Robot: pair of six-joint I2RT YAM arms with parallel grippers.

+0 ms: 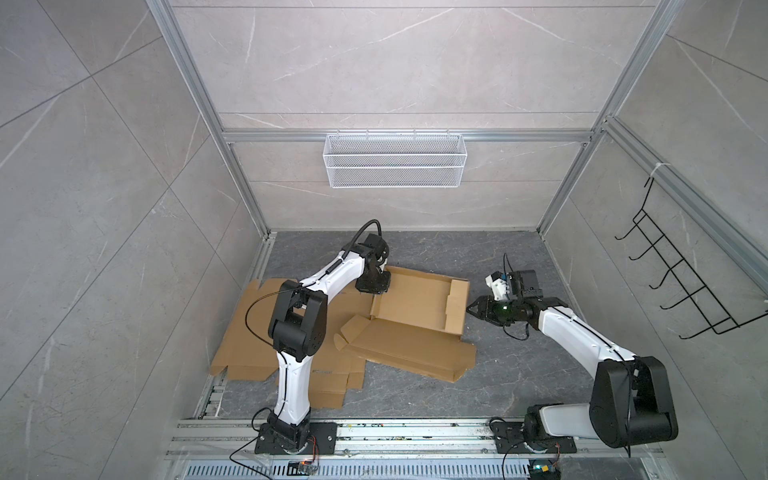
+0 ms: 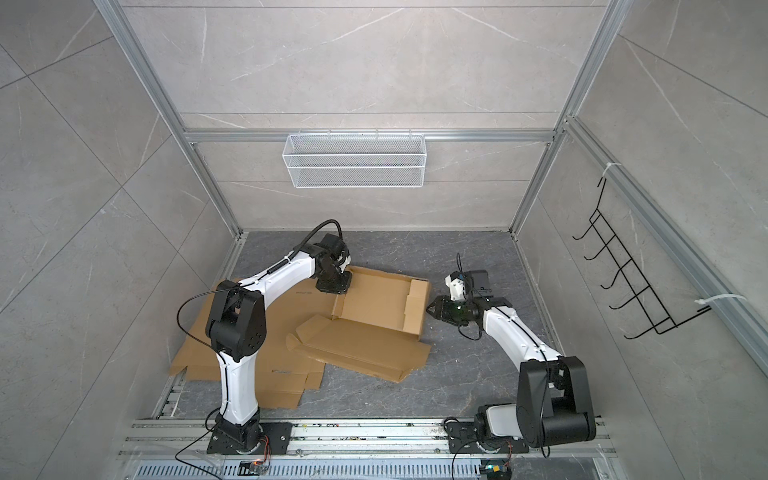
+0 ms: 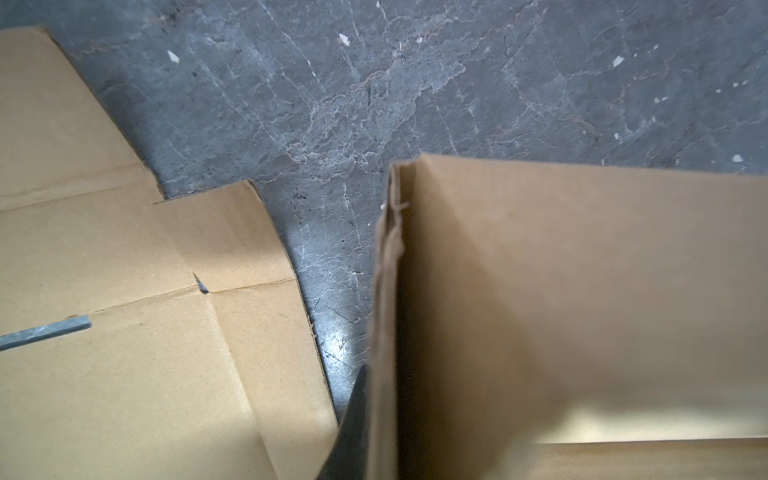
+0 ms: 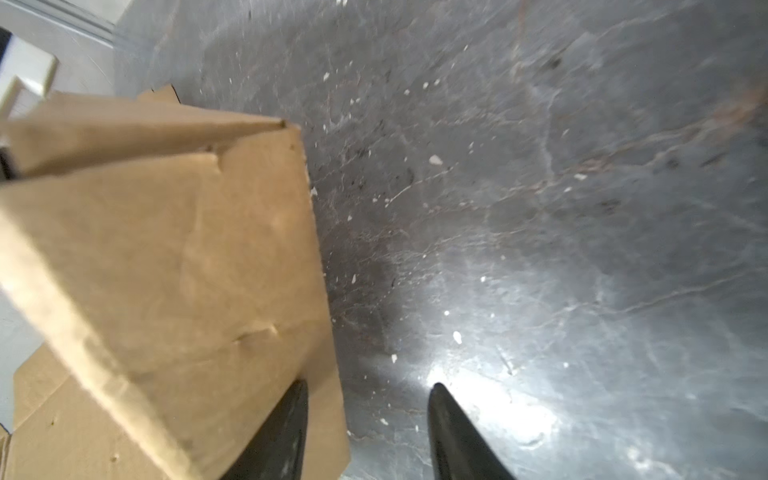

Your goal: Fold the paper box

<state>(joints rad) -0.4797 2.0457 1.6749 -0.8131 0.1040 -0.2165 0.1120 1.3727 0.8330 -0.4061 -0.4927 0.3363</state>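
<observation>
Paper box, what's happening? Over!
Left claw shut on paper box wall. Right claw open beside opposite wall. Box half folded, near panel down. Flat cardboard sheets alongside.

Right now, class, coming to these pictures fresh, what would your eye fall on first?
The half-folded brown box sits in the middle of the dark floor, walls partly raised. The left gripper pinches one end wall, while the right gripper stands open at the opposite end. Flat cardboard sheets lie under the left arm.
</observation>
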